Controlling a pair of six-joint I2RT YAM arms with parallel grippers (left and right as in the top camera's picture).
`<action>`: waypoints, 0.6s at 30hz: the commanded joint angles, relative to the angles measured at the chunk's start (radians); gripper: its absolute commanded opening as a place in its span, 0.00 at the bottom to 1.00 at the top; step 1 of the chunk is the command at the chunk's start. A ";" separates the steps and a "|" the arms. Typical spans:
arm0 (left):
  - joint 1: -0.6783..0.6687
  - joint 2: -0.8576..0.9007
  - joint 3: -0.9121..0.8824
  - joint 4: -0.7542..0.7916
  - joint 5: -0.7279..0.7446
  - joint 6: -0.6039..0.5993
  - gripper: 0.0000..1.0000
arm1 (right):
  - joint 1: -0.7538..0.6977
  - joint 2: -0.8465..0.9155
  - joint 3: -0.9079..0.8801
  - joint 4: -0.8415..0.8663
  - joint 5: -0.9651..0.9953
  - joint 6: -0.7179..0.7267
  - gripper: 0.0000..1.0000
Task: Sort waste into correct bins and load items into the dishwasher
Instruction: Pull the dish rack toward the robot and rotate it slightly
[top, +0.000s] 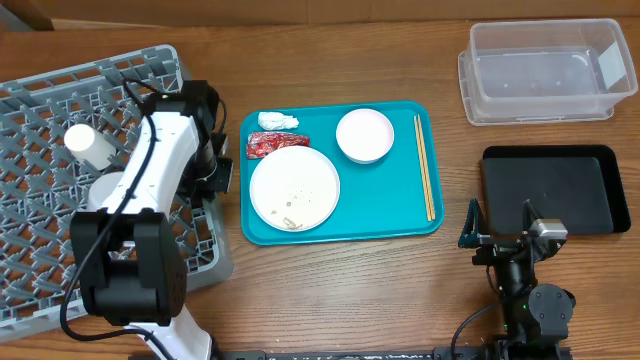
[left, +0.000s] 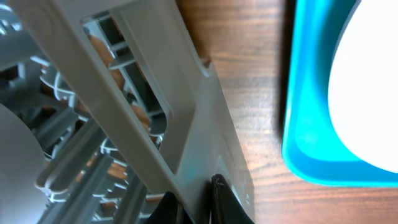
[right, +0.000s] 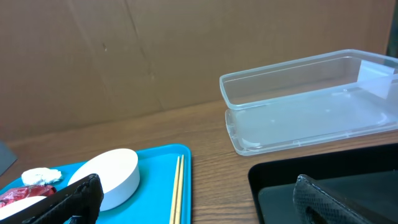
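On the left of the table (top: 340, 290) we see the grey rack (top: 40, 110), the biggest thing here, and the left arm reaches over it. The left gripper (left: 194, 208) is at the right wall of the rack, on the side facing the teal tray (top: 335, 236). In the left wrist view its dark fingers (left: 225, 199) are pressed together with the grey wall between them, so we read it as clenched on the rack. The teal tray lies in the middle of the table, just beside the rack. The clear tub (top: 545, 72) stands at the far right with nothing inside, and the black tray (top: 555, 190) lies nearer to the robot than the tub, also bare. The right gripper (top: 500, 222) hangs above the near left corner of the black tray with its jaws spread wide and nothing between them. The white plate (top: 294, 188) rests on the near left part of the teal tray, and the white bowl (top: 365, 134) stands behind it to the right, apart from it. The chopsticks (top: 425, 165) lie side by side along the right edge of the tray. The red wrapper (top: 272, 145) touches the far rim of the plate, and the white tissue (top: 278, 121) lies just behind the wrapper. A white cup (top: 88, 145) lies inside the rack. A few food scraps (top: 288, 220) stay on the near part of the plate.
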 joint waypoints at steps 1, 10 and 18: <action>-0.027 0.024 -0.002 0.110 -0.036 0.170 0.04 | 0.005 -0.011 -0.010 0.006 0.006 -0.007 0.99; -0.071 0.024 -0.002 0.176 -0.032 0.237 0.04 | 0.005 -0.011 -0.010 0.006 0.006 -0.007 1.00; -0.164 0.024 -0.002 0.209 -0.029 0.301 0.07 | 0.005 -0.011 -0.010 0.006 0.006 -0.007 1.00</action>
